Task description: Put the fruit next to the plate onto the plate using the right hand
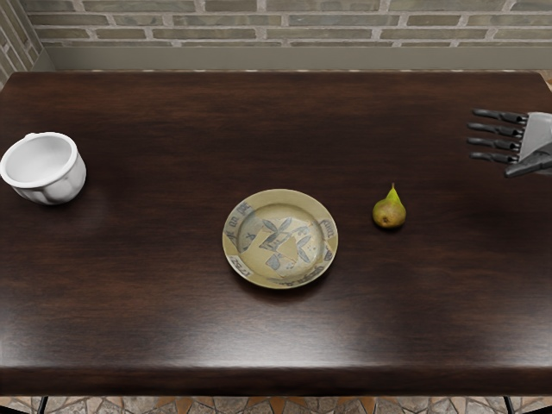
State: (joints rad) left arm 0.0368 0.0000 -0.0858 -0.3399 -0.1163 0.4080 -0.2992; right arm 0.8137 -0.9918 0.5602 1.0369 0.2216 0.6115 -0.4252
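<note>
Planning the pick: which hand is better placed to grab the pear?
Right. The right hand, fingers spread, hovers at the table's right edge, on the pear's side of the plate; no left arm shows.

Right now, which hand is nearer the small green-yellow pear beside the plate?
Right. The right hand is open at the picture's right edge, up and right of the small green-yellow pear; the left hand is out of view.

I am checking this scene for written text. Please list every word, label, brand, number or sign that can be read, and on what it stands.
None: no word, number, brand or sign can be read in full in this view.
The plate carries blue painted marks; those on the rim include letters and digits, around the ornament in the middle.
The pear, the white bowl, the table and the right hand show no writing.
</note>
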